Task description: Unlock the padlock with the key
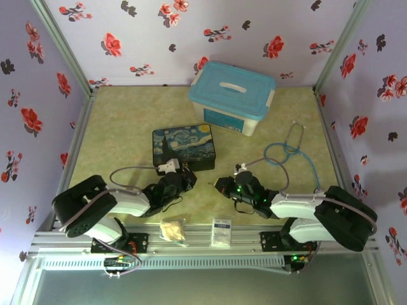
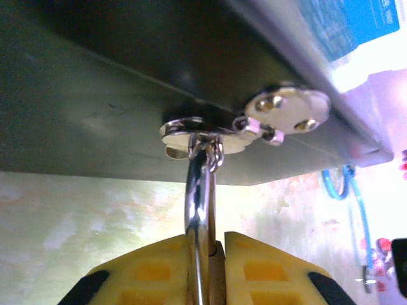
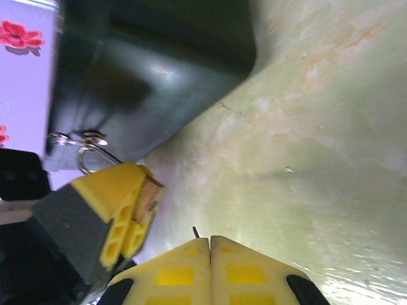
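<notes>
Top external shows mottled green table (image 1: pixel 127 114) between flowered, possibly papered walls (image 1: pixel 191 38).

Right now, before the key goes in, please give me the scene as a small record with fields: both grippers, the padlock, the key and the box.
left gripper: shut on the padlock, yellow fingers clamping it
padlock: its shackle passes through the hasp of the painted box
right gripper: shut, apart from the padlock, over the table
key: only a thin tip pokes out between the right gripper's fingers; probably the key
progress: key not yet in the padlock
</notes>
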Robot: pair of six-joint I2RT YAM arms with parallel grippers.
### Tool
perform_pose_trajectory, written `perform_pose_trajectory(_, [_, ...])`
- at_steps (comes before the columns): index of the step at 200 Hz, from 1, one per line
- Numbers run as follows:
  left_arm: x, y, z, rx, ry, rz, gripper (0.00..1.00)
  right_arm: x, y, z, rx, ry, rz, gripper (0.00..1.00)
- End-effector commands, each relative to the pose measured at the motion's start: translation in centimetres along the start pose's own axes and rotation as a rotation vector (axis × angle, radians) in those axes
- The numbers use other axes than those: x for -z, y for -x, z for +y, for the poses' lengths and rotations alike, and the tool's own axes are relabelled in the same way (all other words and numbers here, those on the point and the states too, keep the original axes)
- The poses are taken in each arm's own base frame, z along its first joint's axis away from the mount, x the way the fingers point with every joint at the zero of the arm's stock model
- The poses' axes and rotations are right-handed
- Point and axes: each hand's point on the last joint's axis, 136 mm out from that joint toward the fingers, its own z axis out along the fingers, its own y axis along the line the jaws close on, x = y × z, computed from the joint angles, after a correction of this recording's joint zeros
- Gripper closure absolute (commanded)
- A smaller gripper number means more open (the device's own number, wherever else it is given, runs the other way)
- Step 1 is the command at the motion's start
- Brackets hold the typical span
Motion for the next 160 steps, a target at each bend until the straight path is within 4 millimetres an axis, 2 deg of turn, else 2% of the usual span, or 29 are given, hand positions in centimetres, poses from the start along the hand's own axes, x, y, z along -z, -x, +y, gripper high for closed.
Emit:
perform_pose_trajectory(1, [0.1,1.6,-3.7,0.145,-0.182,-0.068,0.97,0.2,1.7,1.9,-0.08,0.092,-0.116,1.0])
perform_pose_trajectory(32, [-0.6,1.3,-3.9,0.206,-0.202,-0.064,0.97,0.7,2.8,2.0,-0.135,0.12,-0.205,1.0])
perform_pose_trajectory(62, [-0.9,1.4,-4.2,0.268,-0.235,-0.072,0.98,0.2,2.7,1.1,-0.171,0.094,-0.221,1.0])
perform_pose_trajectory(111, [-0.6,2.0,-6.0,0.291,-0.303,-0.077,0.98,-1.8,1.8,4.2,-0.174,0.23,-0.183,1.0])
perform_pose_trajectory(130, [-0.6,2.2,-6.0,0.314,-0.31,-0.076,0.98,-2.0,1.6,5.0,-0.176,0.299,-0.197,1.0])
perform_pose_trajectory(160, [-0.4,2.7,-5.4,0.332,-0.306,-0.096,1.0,-2.1,1.7,3.5,-0.209,0.291,-0.233,1.0])
